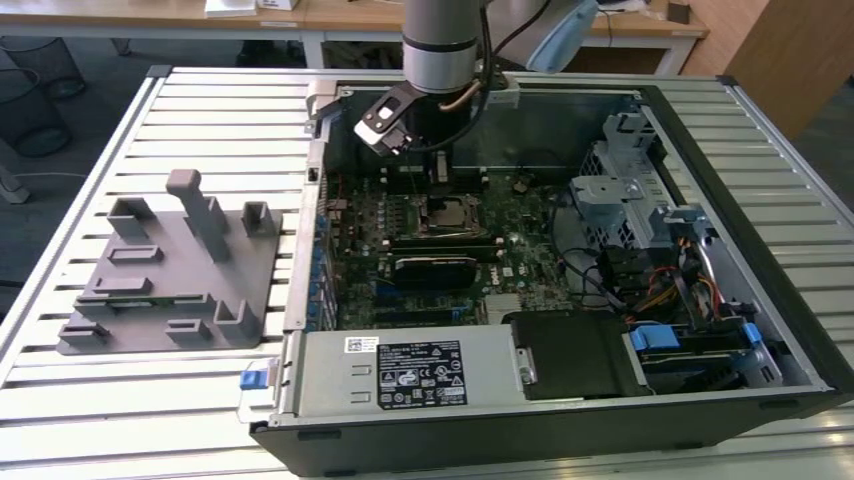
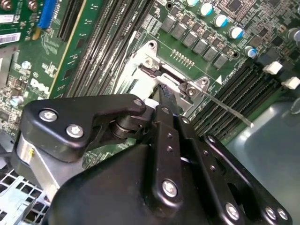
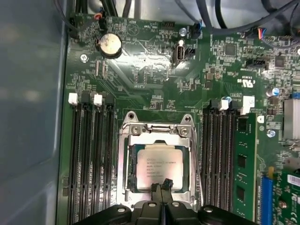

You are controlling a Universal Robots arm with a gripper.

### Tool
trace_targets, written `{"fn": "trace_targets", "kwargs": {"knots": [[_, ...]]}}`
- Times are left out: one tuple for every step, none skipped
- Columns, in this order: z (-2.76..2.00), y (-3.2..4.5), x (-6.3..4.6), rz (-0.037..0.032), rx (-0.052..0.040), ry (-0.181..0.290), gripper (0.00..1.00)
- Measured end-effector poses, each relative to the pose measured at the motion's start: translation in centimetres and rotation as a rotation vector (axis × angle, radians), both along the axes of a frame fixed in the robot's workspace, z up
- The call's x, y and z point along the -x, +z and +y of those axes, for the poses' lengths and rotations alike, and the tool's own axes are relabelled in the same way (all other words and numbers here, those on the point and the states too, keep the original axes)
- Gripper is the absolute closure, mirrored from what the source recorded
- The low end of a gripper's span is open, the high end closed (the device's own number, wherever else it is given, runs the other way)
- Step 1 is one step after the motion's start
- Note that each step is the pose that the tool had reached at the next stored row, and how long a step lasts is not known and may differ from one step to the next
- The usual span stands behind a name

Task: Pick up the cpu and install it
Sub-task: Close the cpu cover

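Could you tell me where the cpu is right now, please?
In the first wrist view the cpu lies in the socket frame, between the memory slot banks, by the pincer.

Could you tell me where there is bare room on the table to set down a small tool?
Bare slats of the table lie between the grey fixture and the near edge, and also behind the fixture. The open case is crowded: the end effector is at the cpu in its socket.

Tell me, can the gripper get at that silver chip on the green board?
Probably yes. The gripper hangs right over one edge of the chip, whose silver top lies bare in its metal frame, nothing across it.
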State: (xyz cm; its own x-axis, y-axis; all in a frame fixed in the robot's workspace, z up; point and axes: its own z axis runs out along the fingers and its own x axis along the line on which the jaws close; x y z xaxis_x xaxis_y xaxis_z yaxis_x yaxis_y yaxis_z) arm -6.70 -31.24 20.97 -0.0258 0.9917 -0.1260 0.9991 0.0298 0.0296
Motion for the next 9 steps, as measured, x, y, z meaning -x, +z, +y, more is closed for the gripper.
{"fn": "trace_targets", "kwargs": {"knots": [[0.00,-0.12,0.04,0.0001,0.0002,0.000,0.89],[0.00,-0.23,0.08,0.0001,0.0002,0.000,0.89],[0.00,-0.32,0.09,0.0001,0.0001,0.000,0.89],[0.00,-0.43,0.10,0.0000,0.0001,0.000,0.89],[0.00,-0.53,0.12,0.0000,0.0001,0.000,0.89],[0.00,-0.61,0.13,0.0000,0.0000,0.000,0.89],[0.00,-0.68,0.15,0.0000,0.0001,0.000,0.89],[0.00,-0.74,0.17,0.0001,0.0001,0.000,0.89],[0.00,-0.80,0.20,0.0000,0.0001,0.000,0.89]]}}
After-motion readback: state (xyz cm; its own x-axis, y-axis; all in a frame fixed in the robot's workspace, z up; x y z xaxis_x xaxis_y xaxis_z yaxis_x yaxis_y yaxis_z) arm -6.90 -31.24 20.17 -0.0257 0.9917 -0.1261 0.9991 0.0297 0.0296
